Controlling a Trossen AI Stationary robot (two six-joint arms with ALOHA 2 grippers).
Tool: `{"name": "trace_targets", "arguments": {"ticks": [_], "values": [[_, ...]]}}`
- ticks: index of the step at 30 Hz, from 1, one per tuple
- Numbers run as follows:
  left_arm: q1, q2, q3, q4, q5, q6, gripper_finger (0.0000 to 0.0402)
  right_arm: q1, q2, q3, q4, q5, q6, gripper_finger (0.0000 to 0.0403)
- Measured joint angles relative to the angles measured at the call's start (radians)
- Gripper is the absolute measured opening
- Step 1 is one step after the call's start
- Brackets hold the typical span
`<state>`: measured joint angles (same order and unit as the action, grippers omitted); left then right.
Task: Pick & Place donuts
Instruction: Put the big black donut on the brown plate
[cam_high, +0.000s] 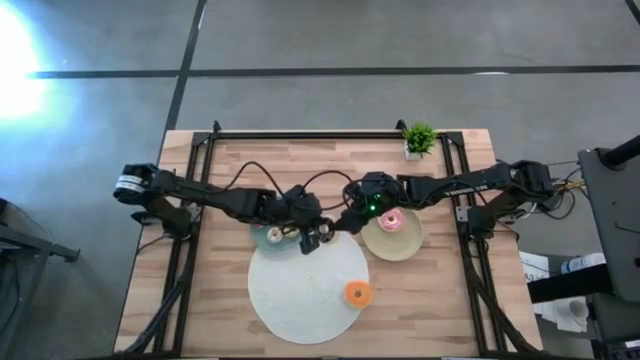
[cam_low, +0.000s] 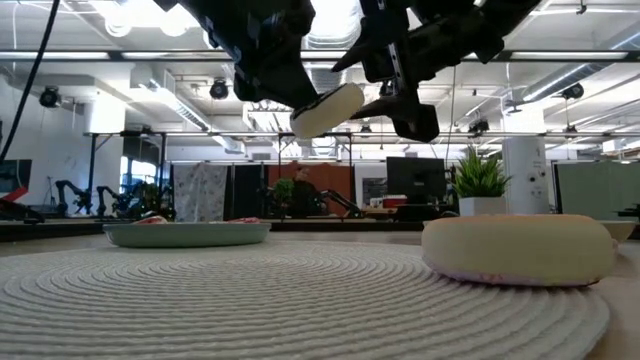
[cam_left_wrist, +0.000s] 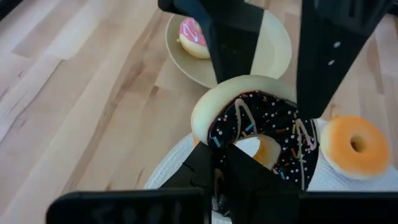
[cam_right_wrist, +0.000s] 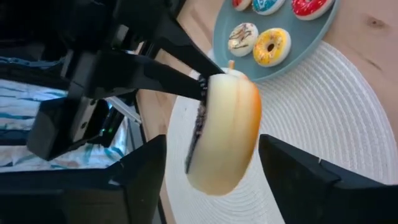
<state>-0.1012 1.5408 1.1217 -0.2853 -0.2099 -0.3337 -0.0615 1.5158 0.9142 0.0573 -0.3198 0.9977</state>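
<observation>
A dark brown frosted donut (cam_left_wrist: 267, 127) with a cream underside hangs in the air above the white mat (cam_high: 300, 295), with my left gripper (cam_high: 316, 238) shut on it. My right gripper (cam_right_wrist: 211, 171) is open; its fingers (cam_right_wrist: 140, 180) stand on either side of that donut with gaps showing. A pink-frosted donut (cam_left_wrist: 193, 37) lies on the beige plate (cam_left_wrist: 277, 53). An orange donut (cam_high: 357, 293) lies flat on the mat. Several tiny donuts (cam_right_wrist: 271, 46) lie on the teal plate (cam_right_wrist: 326, 28). My left gripper pinches the dark brown donut at its rim (cam_right_wrist: 205, 87), one finger on the frosted face; the other finger's contact is hidden behind the donut. The fingers slant down from the table's left. The donut stands on edge, lifted clear of the mat.
The teal plate (cam_high: 262, 238) sits left of the grippers and the beige plate (cam_high: 405, 243) right of them, both at the mat's far edge. A small potted plant (cam_high: 419, 138) stands at the far edge. Dark rails (cam_high: 185, 250) run along both table sides.
</observation>
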Motion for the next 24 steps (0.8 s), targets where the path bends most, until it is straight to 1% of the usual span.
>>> {"name": "trace_targets", "arguments": {"ticks": [6, 10, 15, 19, 21, 24], "values": [[0.001, 0.001, 0.000, 0.001, 0.000, -0.001, 0.0000, 0.000, 0.005, -0.001, -0.006, -0.026, -0.003, 0.0194], [0.001, 0.000, 0.001, 0.020, 0.000, -0.002, 0.0010, 0.001, 0.005, -0.001, -0.028, -0.029, -0.010, 0.0146], [0.001, -0.001, 0.011, 0.025, -0.001, -0.002, 0.0042, 0.001, 0.005, -0.001, -0.033, -0.032, -0.026, 0.0080], [0.001, -0.001, 0.011, 0.028, -0.001, -0.005, 0.0073, 0.001, 0.005, -0.002, -0.041, -0.031, -0.029, 0.0035], [0.001, -0.001, 0.011, 0.031, -0.001, -0.006, 0.0092, 0.000, 0.004, -0.002, -0.058, -0.023, -0.029, 0.0021], [-0.001, -0.002, 0.011, 0.032, -0.001, -0.007, 0.0124, -0.002, 0.004, -0.002, -0.092, -0.021, -0.025, 0.0014]]}}
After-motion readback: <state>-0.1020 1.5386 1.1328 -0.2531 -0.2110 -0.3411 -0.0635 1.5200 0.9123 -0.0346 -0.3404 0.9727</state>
